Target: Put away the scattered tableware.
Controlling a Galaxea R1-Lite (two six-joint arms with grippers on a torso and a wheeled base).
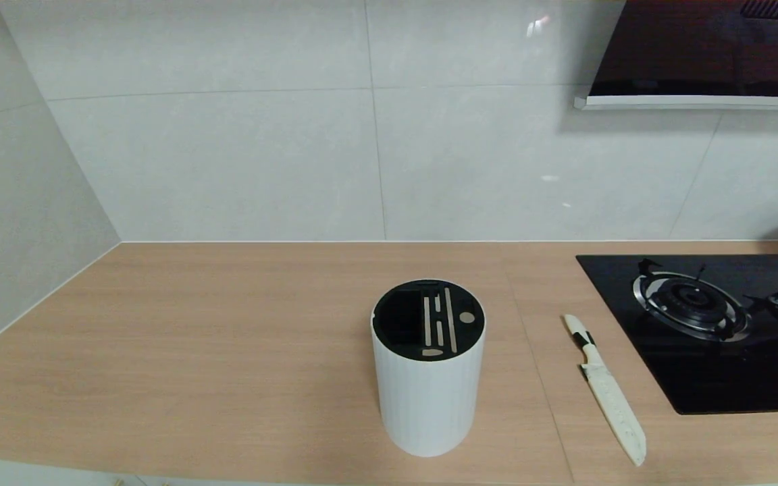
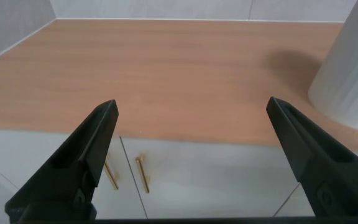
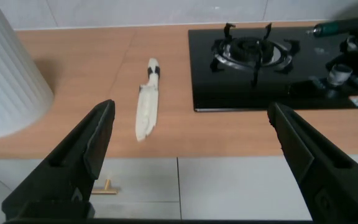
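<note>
You will find the knife [image 1: 605, 388] on the desk [image 1: 227, 337], right of the knife block [image 1: 428, 378], long axis near-to-far (handle far). Right gripper [image 3: 191, 112] is nearer, jaws released; left gripper [image 2: 191, 109] likewise.

We record our left gripper [image 2: 191, 104] with both dark fingers [image 2: 86, 155] spread wide apart, our right gripper [image 3: 191, 107] in like state, its dark fingers [image 3: 82, 155] set wide, both wrists angled forward and slightly downward
</note>
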